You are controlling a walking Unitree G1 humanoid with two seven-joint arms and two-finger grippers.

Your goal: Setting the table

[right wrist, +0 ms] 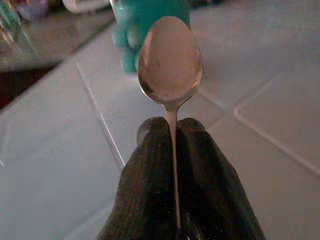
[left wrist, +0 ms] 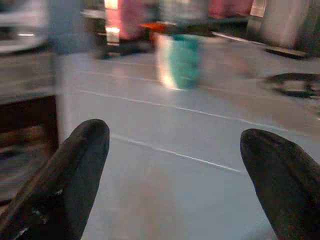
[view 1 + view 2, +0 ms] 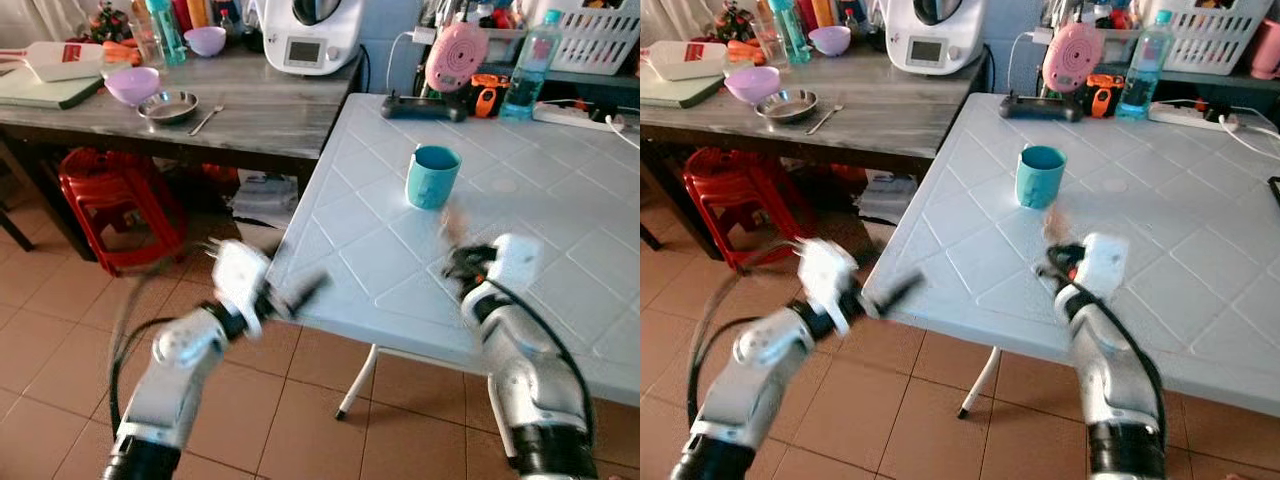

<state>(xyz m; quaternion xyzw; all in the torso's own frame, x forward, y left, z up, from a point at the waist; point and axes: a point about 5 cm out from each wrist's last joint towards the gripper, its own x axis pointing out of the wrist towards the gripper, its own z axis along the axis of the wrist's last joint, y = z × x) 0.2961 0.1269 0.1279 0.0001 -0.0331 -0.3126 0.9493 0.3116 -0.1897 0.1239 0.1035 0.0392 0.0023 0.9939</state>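
A teal cup [image 3: 433,176] stands upright on the white plastic table [image 3: 560,200]. My right gripper [image 1: 172,131] is shut on the handle of a metal spoon [image 1: 170,70], held over the table a short way in front of the cup, bowl pointing toward it. In the head view that gripper [image 3: 462,262] is blurred with motion. My left gripper [image 3: 300,295] hangs at the table's near-left edge, its fingers [image 2: 75,170] spread open with nothing between them; the cup [image 2: 181,60] shows blurred beyond.
A grey wooden table [image 3: 260,110] to the left holds purple bowls [image 3: 132,84], a steel dish [image 3: 168,106], a fork and a white kitchen appliance [image 3: 312,32]. A red stool [image 3: 110,195] stands beneath it. A water bottle [image 3: 526,66] and a pink device [image 3: 456,55] stand at the back.
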